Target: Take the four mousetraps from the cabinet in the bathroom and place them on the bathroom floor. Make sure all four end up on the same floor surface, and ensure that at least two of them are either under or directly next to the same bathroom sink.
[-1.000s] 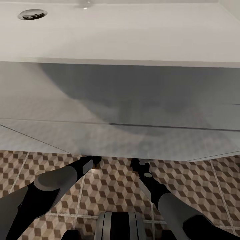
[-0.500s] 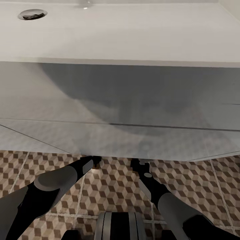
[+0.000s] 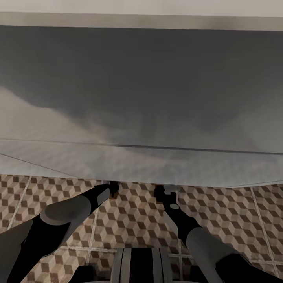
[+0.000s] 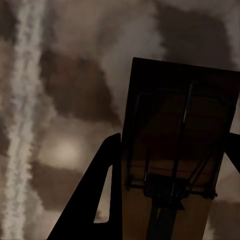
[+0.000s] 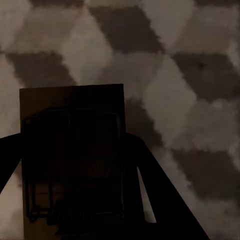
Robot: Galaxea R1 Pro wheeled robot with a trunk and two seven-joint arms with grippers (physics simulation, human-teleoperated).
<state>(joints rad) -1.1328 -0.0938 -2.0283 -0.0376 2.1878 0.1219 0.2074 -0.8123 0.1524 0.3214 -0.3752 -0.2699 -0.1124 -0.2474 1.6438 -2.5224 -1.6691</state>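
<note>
Both arms reach low toward the foot of the white vanity (image 3: 141, 98) of the bathroom sink, which hangs over the cube-patterned bathroom floor (image 3: 133, 220). My left gripper (image 3: 113, 189) and right gripper (image 3: 165, 193) end right at the vanity's lower edge, their tips partly hidden in its shadow. In the left wrist view a tan mousetrap (image 4: 175, 150) with a dark wire bar sits between the dark fingers (image 4: 95, 200), close over the tiles. The right wrist view shows a second mousetrap (image 5: 72, 160), deep in shadow, held between that gripper's fingers (image 5: 155, 190). The cabinet is in view.
The vanity front spans the whole width of the head view and blocks the way ahead. The robot's base (image 3: 141, 265) shows at the bottom middle. Open tiled floor (image 3: 259, 212) lies to either side of the arms.
The head view has shifted: the basin top and its drain have slid out of the picture and the vanity front now takes up the upper part. Both arms keep their pose.
</note>
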